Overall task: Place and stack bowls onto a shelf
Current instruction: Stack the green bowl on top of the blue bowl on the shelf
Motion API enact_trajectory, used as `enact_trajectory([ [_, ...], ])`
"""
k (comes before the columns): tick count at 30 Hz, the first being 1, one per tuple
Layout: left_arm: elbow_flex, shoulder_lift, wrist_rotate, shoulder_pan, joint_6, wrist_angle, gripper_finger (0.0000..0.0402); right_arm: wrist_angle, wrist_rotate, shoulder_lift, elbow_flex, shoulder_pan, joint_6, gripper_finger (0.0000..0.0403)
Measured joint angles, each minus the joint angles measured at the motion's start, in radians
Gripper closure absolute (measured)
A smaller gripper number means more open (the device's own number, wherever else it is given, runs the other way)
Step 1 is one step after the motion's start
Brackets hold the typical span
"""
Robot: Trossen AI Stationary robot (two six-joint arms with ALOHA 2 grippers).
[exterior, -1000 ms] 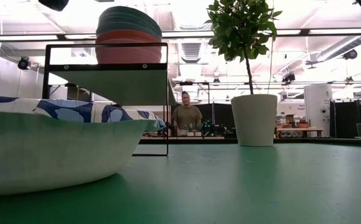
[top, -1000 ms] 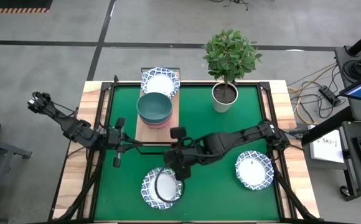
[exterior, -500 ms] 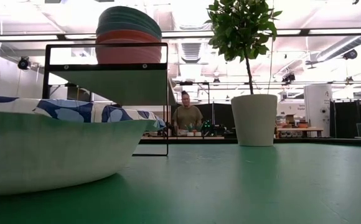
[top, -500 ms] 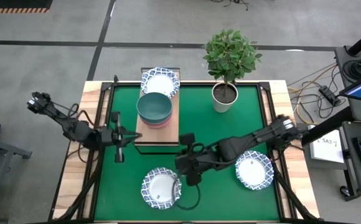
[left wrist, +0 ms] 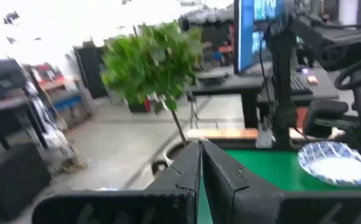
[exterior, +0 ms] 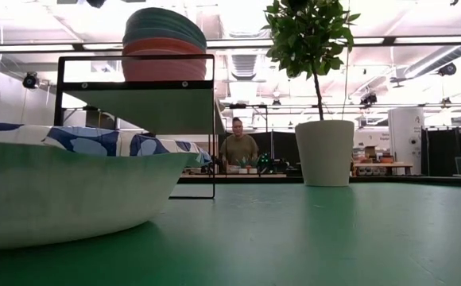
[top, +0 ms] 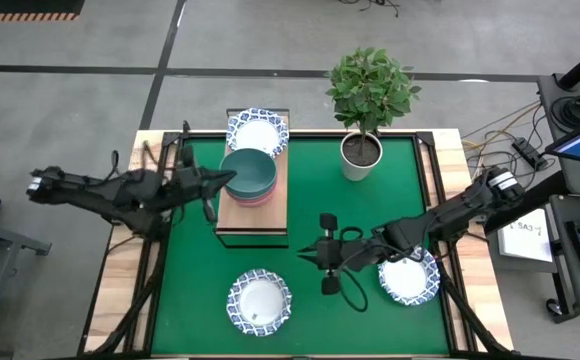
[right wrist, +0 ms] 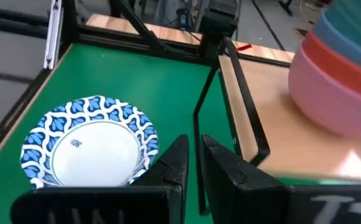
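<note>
- The right end effector [top: 327, 255] hangs over the green mat at centre-right of the high view, between the two patterned bowls on the desk; its fingers [right wrist: 179, 163] stand almost pressed together with only a thin slit between them, pinching nothing.
- The left end effector [top: 210, 193] sits at the left edge of the shelf [top: 270, 210], beside the stacked bowls; its fingers [left wrist: 187, 171] are pressed fully together and empty.
- The stack of plain bowls [top: 248, 175], teal on top with red and pink beneath, rests mid-shelf; a blue-patterned bowl [top: 257, 132] sits at the shelf's far end, upper centre of the frame.
- Two more patterned bowls lie on the desk: one at lower centre [top: 260, 302], one at lower right [top: 408, 274], just beside the right arm.
- These bowls look rigid, light and smooth, probably slippery under hard fingers and likely to chip if dropped; the sensible hold is a pinch across the rim, one finger inside, one outside.
- A potted plant [top: 365, 105] stands near the shelf, a thing to steer round.
</note>
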Motion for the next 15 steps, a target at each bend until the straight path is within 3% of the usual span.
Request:
enact_trajectory([
  [4, 0.037, 0.058, 0.127, 0.111, -0.105, -0.090, 0.0402, 0.094, 0.009, -0.038, -0.105, 0.001, 0.051, 0.0371],
  [9, 0.078, 0.119, 0.140, 0.145, -0.190, -0.204, 0.0402, 0.130, 0.008, -0.070, -0.167, 0.003, 0.091, 0.0371],
  [15, 0.071, 0.169, 0.180, 0.141, -0.267, -0.227, 0.0402, 0.130, 0.009, -0.076, -0.175, 0.003, 0.075, 0.0371],
])
